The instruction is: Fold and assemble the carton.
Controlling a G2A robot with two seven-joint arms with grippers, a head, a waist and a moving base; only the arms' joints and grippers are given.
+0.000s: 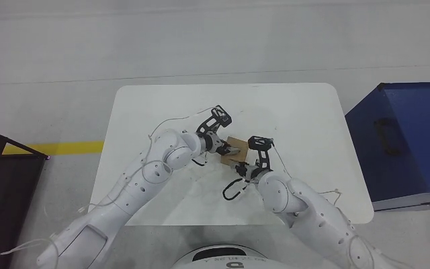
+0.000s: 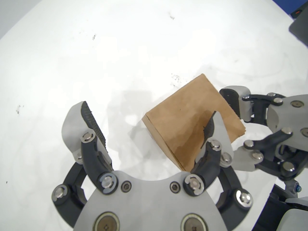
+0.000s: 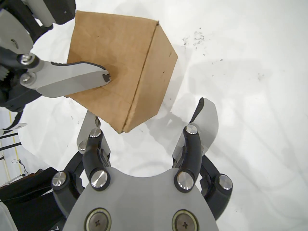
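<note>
White rounded surface (image 1: 295,107), flecked with small dark marks. Beside its right edge, on the floor, a blue bin (image 1: 396,144).

Near the middle of the surface, a brown carton (image 1: 236,146), folded up into a box shape and resting on the surface between the two arms. Closed faces showing in the left wrist view (image 2: 187,118) and the right wrist view (image 3: 115,56), with a seam running down one edge.

Left tool (image 1: 222,134) above the carton, spread wide and gripping nothing (image 2: 149,108). One fingertip (image 3: 105,78) touching the carton's top face, the other out over bare surface.

Right tool (image 1: 247,165) at the carton's near side, likewise wide apart with nothing clamped (image 3: 148,109). One finger tucked close against a lower corner of the carton, partly hidden behind it; the other clear of the carton, over bare surface.
</note>
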